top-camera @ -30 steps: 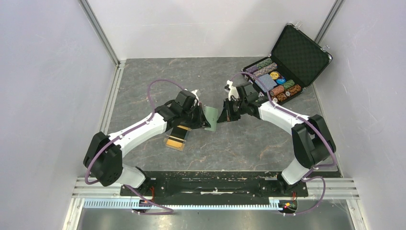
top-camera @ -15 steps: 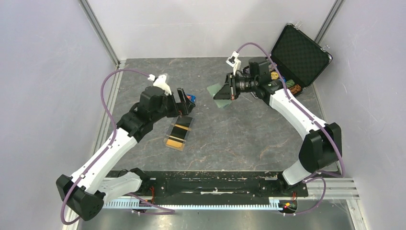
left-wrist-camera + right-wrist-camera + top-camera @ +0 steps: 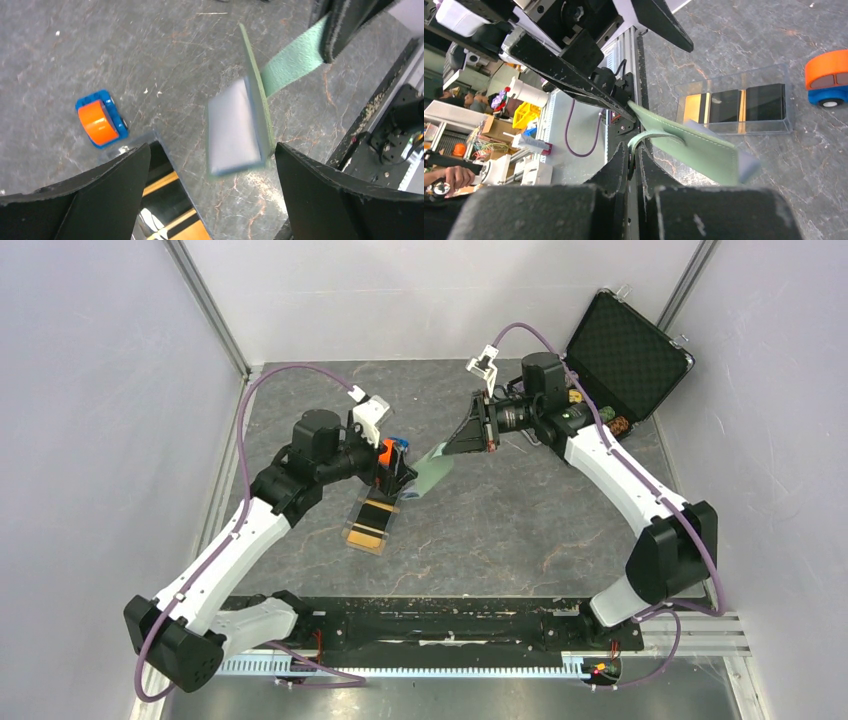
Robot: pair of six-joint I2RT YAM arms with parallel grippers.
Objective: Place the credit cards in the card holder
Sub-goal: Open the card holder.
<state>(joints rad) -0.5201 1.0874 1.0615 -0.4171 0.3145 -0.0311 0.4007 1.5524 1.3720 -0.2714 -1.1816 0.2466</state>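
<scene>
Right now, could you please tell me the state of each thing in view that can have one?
left hand: open, gripping nothing
right hand: shut on the card holder's strap
card holder: unsnapped, hanging open in the air
credit cards: lying in the clear tray, not yet in the holder
chip case: lid open
toy car: standing beside the tray
</scene>
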